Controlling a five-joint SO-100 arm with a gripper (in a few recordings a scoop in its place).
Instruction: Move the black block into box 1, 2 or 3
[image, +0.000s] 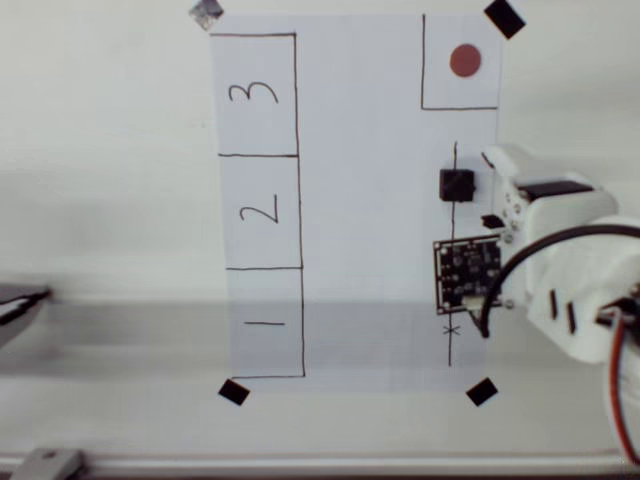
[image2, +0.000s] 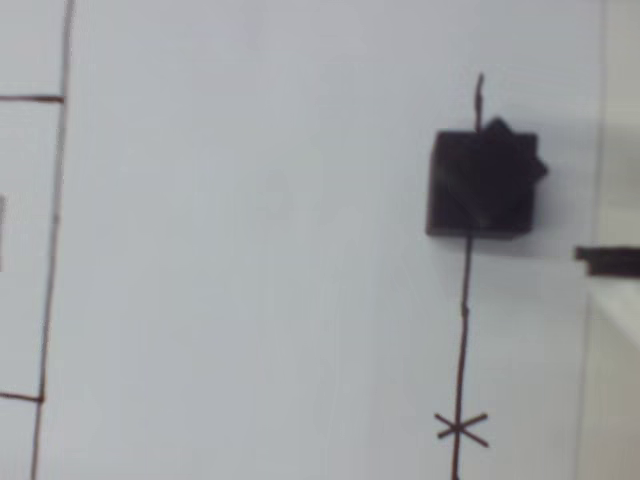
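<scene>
The block (image: 457, 185) sat on the paper (image: 360, 250), on the pen line near the sheet's right side in the overhead view, below the outline with the red dot (image: 465, 61) and above the circuit board (image: 466, 274). It was well apart from box 2 (image: 260, 211), which lay across the sheet to the left. The arm (image: 560, 260) hung just right of the block, not touching it. The gripper's jaws stood apart. In the wrist view the block (image2: 482, 184) lay off toward the right, so a straight descent would probably have missed it or caught only an edge and knocked it aside. It also looked turned slightly askew there, which could have let it twist out of a grip. A low sweep risked rucking the paper
</scene>
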